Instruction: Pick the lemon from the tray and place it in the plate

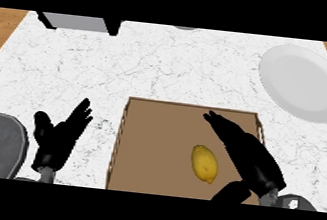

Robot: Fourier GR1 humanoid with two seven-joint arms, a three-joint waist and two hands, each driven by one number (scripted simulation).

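Lying on the brown floor of the tray (155, 146), toward its right half, the lemon (204, 163) sits with its long axis running roughly near to far. No hand touches it. The right hand (247, 153) extends over the tray's right side, just beside the lemon, fingers straight and held together, thumb low near the tray's near edge; it holds nothing. The left hand (58, 133) rests on the white marble counter (163, 67) left of the tray, fingers straight and slightly spread, pointing up. The white plate (304, 82) lies at the counter's far right, well apart from the tray. A grey appliance (75, 22) stands at the far left edge.
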